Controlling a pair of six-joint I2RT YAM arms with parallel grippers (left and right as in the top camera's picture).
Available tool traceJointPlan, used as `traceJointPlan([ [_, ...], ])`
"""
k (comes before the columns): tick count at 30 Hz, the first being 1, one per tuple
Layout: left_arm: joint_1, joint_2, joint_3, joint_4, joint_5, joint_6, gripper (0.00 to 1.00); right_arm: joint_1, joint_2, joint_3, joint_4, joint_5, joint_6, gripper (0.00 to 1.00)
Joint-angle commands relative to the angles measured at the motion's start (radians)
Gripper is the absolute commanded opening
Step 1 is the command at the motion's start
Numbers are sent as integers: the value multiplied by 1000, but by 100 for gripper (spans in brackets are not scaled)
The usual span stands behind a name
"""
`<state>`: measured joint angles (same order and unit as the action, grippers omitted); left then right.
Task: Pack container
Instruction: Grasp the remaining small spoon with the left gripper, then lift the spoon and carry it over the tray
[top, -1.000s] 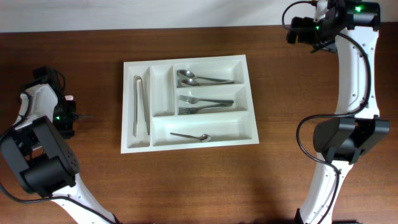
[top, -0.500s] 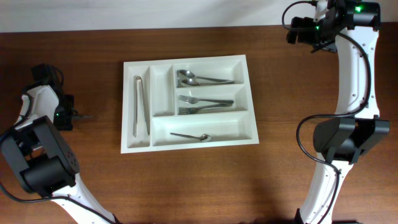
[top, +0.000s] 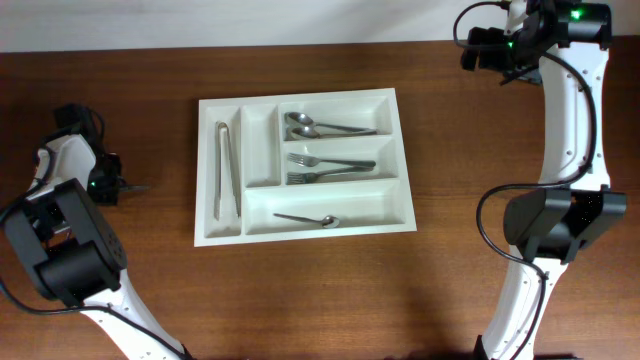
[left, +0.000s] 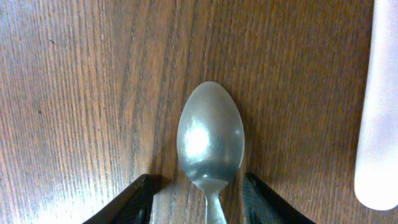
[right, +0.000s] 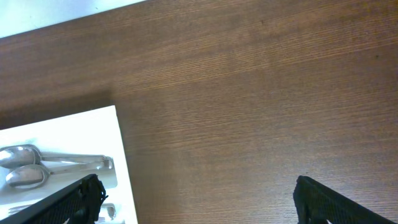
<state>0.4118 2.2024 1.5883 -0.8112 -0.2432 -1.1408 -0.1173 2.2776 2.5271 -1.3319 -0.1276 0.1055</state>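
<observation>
The white container (top: 402, 160) lies in the middle of the table, and its corner shows in the right wrist view (right: 121, 155). It holds tongs (top: 227, 170), two spoons (top: 320, 127), forks (top: 330, 168) and a small spoon (top: 310, 219). A loose metal spoon (left: 210, 140) lies on the wood at the far left, bowl pointing away from my left gripper (left: 198, 202). The left fingers (left: 134, 199) stand on either side of the spoon's neck, with a gap on each side. My right gripper (right: 199, 202) hangs wide open over bare wood at the back right.
A white rounded edge (left: 379, 106) shows at the right of the left wrist view; what it is cannot be told. The left arm's base (top: 65, 250) stands at the front left, the right arm's base (top: 550, 225) at the right. Bare wood surrounds the container.
The left wrist has shifted slightly toward the back at the table's left edge. The spoon's tip stays where it was. The right arm has not moved.
</observation>
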Motion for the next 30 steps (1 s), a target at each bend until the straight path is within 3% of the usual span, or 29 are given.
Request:
traceJointPlan([
  [1,2,132,-57,5,147,-9,47,-1,3,-5,0,5,5,99],
  [11,2,132,-57,-12,205,-8,47,-1,3,-5,0,5,5,99],
  [17,1,132,-57,-12,293,36,21,-1,3,-5,0,5,5,99],
  [23,1,132,-57,-13,315,36,13,-1,3,-5,0,5,5,99],
  [27,1,132,-57,-27,331,37,2,-1,3,-5,0,5,5,99],
  [30,1,132,-57,-26,364,79,2,-1,3,-5,0,5,5,99],
])
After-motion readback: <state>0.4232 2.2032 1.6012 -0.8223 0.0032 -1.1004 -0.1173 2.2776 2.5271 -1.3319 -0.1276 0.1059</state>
